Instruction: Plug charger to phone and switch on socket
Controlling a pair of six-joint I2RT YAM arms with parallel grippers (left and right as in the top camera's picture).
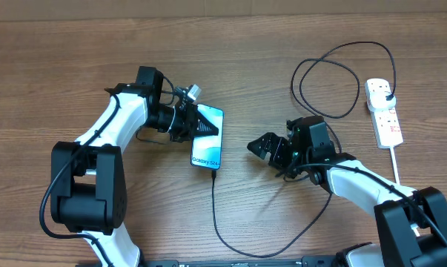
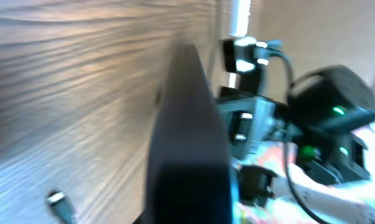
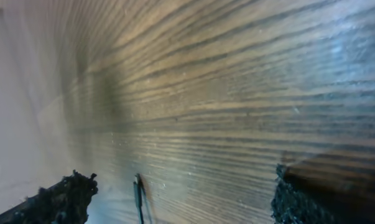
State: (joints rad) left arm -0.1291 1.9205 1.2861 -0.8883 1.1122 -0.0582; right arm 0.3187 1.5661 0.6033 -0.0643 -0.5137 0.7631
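The phone (image 1: 207,145) is held up above the wood with its teal "Galaxy" screen up. My left gripper (image 1: 196,121) is shut on its upper end; in the left wrist view the phone (image 2: 187,143) shows edge-on as a dark slab filling the jaws. The charger cable (image 1: 215,215) runs from near the phone's lower end, loops along the front and back to its black plug head (image 1: 385,92) in the white socket strip (image 1: 386,119). The tip is not seated in the phone. My right gripper (image 1: 262,147) is open and empty, right of the phone; its view shows the cable (image 3: 138,200) between the fingers (image 3: 175,199).
The cable makes a big loop (image 1: 327,81) at the back right, left of the socket strip. The strip's white lead (image 1: 396,165) runs toward the front beside my right arm. A small grey connector-like tip (image 2: 58,203) lies on the wood in front of the phone.
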